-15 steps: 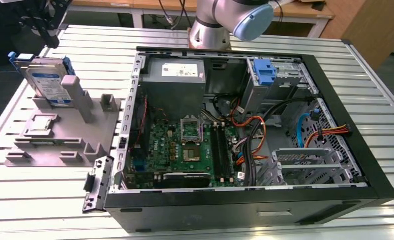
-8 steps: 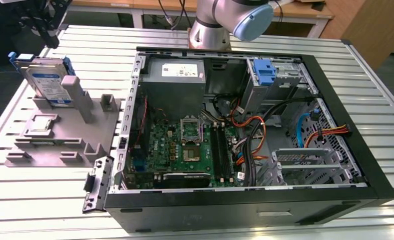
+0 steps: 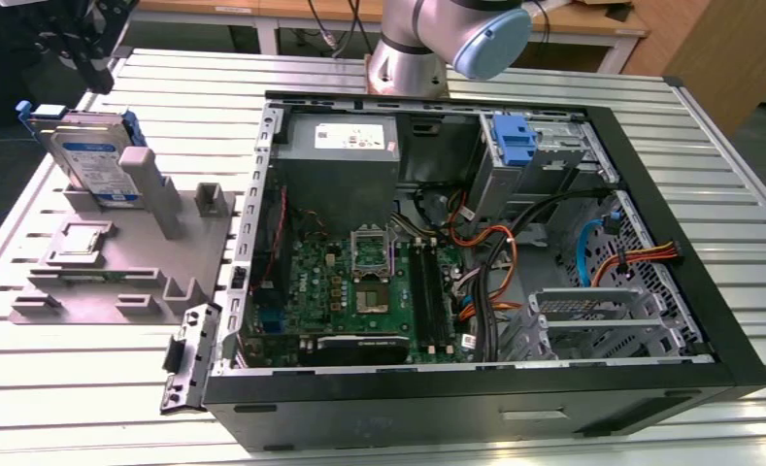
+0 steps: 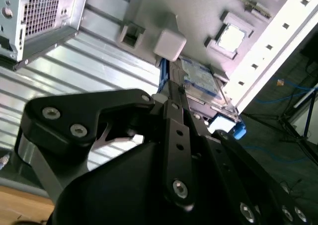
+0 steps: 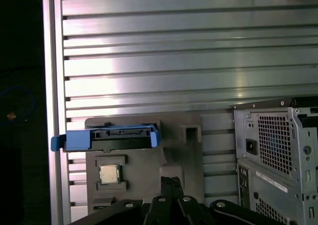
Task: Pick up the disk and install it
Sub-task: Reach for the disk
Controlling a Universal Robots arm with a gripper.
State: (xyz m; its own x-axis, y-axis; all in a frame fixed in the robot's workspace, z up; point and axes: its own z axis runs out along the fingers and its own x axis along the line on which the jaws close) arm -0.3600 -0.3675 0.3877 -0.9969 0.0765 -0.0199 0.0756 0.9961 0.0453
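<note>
The disk [image 3: 95,155] stands on edge in a slot of the grey fixture [image 3: 123,277] at the exterior view's left, its silver body and white-and-blue label framed by a blue carrier. In the first wrist view I look down on its blue top edge [image 5: 112,137]. The second wrist view shows its label [image 4: 201,78] just past my fingertips. My gripper [image 3: 95,68] hangs above and behind the disk, apart from it. Its black fingers [image 5: 171,181] lie together, shut on nothing, and point toward the disk [image 4: 169,88].
The open computer case [image 3: 693,320] fills the middle and right of the slatted table. Inside are a power-supply box [image 3: 344,146], a motherboard [image 3: 370,291], cables, a blue-fronted drive bay [image 3: 513,141] and a metal cage [image 3: 603,316]. A processor chip [image 5: 109,174] rests on the fixture.
</note>
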